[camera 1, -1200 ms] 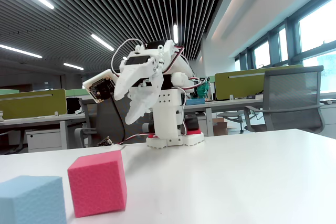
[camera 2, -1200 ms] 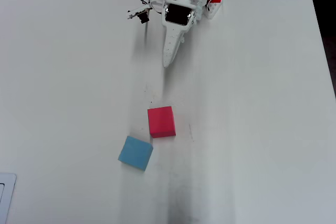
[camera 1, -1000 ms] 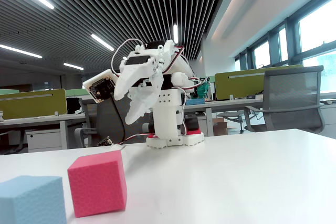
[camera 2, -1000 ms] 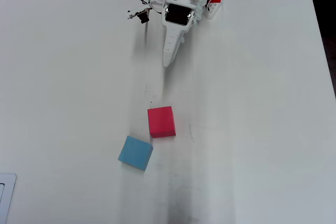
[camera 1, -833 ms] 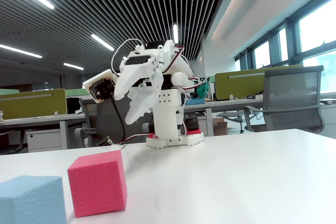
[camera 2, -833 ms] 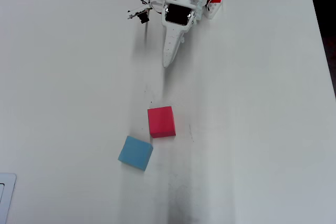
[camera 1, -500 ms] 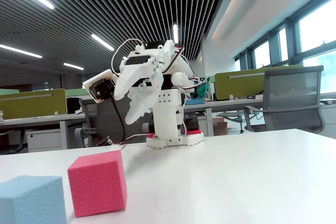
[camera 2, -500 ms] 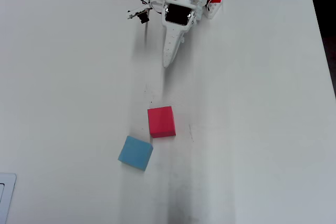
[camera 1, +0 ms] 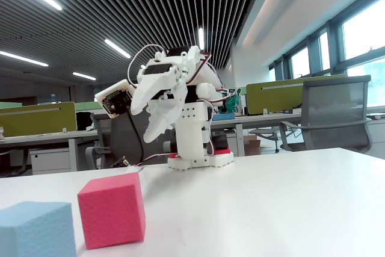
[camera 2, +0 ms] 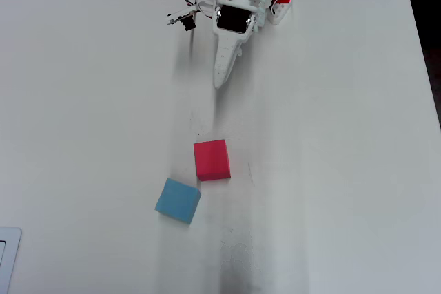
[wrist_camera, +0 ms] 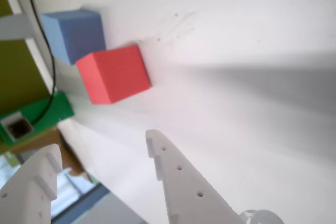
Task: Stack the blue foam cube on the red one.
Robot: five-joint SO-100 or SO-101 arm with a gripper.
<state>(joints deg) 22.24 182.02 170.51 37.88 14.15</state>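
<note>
On table: sky-blue pitted foam cube.

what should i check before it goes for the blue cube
1. Gripper open and empty: ok, jaws apart in the wrist view.
2. Blue foam cube free to grasp: ok, nothing on top.
3. Blue cube clear of the red one: cannot tell, the overhead view shows their corners nearly touching.
4. Red top bare for stacking: ok.
5. Arm over the blue cube: not ok, near its base.
6. Table path clear: not ok, the red cube is in between.
</note>
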